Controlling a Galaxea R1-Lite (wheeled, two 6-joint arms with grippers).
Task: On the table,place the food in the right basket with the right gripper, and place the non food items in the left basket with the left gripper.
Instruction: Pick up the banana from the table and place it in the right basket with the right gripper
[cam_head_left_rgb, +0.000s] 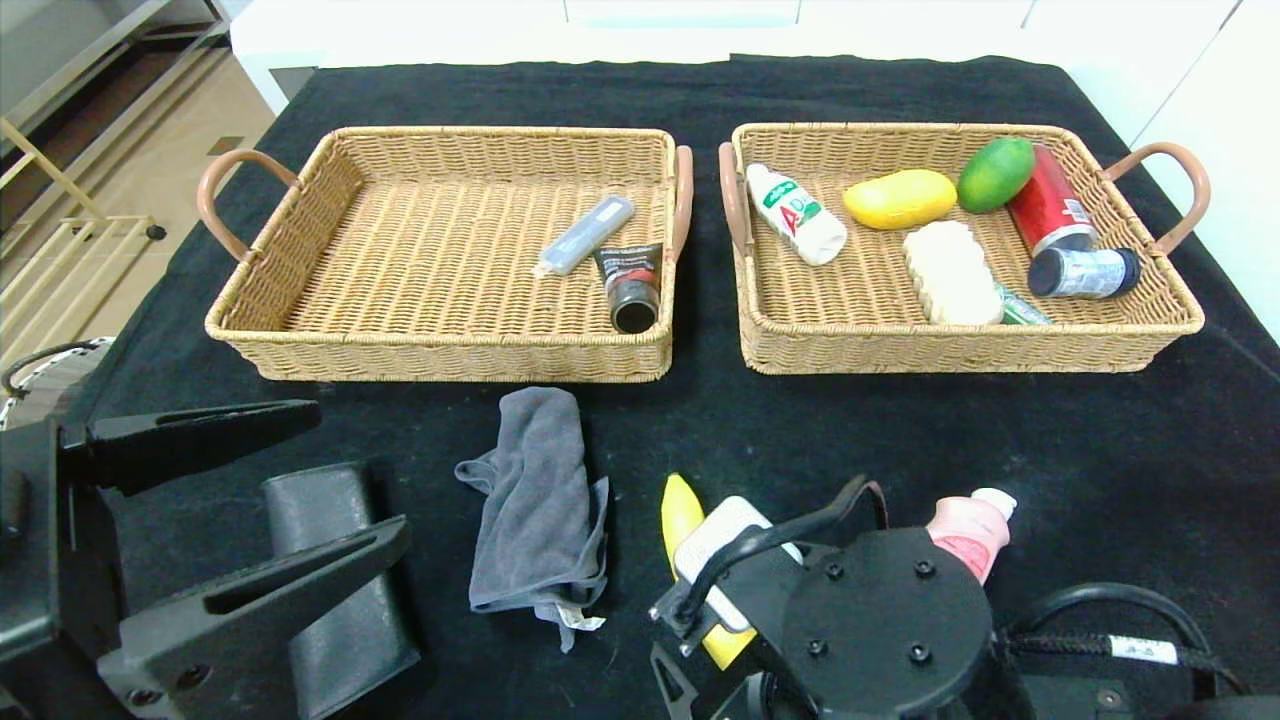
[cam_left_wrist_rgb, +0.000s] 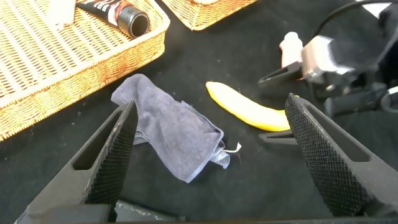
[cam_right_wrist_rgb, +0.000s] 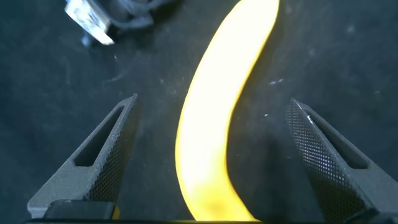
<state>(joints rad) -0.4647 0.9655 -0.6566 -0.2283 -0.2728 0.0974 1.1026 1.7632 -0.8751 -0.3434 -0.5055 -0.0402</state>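
Banana (cam_right_wrist_rgb: 217, 124) is straddled on the table (cam_head_left_rgb: 1000, 440) by the right hand (cam_right_wrist_rgb: 211, 155), fingers spread; the left hand (cam_left_wrist_rgb: 211, 149) is held open near the grey cloth (cam_left_wrist_rgb: 174, 130).

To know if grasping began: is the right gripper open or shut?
Open. The right gripper has its fingers spread on both sides of the banana, not touching it.

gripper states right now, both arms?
Left gripper: open, empty, near the grey cloth.
Right gripper: open, jaws either side of the banana, not yet closed on it.
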